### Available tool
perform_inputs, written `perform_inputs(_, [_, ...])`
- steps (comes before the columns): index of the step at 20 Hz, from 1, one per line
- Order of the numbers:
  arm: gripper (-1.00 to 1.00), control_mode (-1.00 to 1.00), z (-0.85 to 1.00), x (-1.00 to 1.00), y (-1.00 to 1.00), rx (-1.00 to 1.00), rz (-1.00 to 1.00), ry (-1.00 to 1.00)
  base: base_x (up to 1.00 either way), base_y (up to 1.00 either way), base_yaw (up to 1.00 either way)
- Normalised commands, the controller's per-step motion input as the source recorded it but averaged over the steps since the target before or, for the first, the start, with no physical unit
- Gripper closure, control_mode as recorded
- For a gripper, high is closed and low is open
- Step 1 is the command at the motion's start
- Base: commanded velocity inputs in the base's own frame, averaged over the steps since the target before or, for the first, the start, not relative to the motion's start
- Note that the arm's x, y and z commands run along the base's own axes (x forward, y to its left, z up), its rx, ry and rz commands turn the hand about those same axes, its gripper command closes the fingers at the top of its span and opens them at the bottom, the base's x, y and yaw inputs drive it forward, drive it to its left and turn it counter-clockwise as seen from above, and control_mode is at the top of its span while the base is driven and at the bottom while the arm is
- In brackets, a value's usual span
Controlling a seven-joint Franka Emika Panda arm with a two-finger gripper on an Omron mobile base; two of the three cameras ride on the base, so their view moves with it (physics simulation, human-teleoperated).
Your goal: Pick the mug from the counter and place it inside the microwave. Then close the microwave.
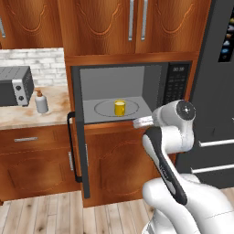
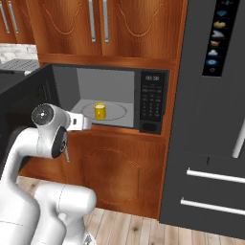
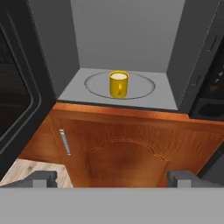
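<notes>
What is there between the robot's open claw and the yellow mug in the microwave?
Nothing. In the hand view, the gripper faces the mug across open air, above the wooden cabinet front and the microwave's bare sill.

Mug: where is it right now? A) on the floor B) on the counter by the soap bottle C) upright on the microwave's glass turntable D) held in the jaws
C: the yellow mug stands upright on the round glass turntable inside the open microwave, with the open gripper pulled back outside the cavity and holding nothing.
</notes>
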Motion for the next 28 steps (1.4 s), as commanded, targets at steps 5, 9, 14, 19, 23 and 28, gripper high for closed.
perform_inputs(5, [-1.00,-1.00,0.49,-0.78,0.02,0.00,0.00,-0.09,0.00,0.00,0.00])
perform_inputs(9, [-1.00,-1.00,0.56,-0.80,0.00,0.00,0.00,0.00,0.00,0.00,0.00])
perform_inputs(14, [-1.00,-1.00,0.37,-0.87,0.00,0.00,0.00,-0.06,0.00,0.00,0.00])
perform_inputs(19, [-1.00,-1.00,0.15,-0.80,0.01,0.00,0.00,-0.19,0.00,0.00,0.00])
perform_inputs(23, [-1.00,-1.00,0.07,-0.31,0.14,0.00,0.00,-0.23,0.00,0.00,0.00])
perform_inputs(28, [-1.00,-1.00,0.13,-0.69,0.03,0.00,-0.03,-0.38,0.00,0.00,0.00])
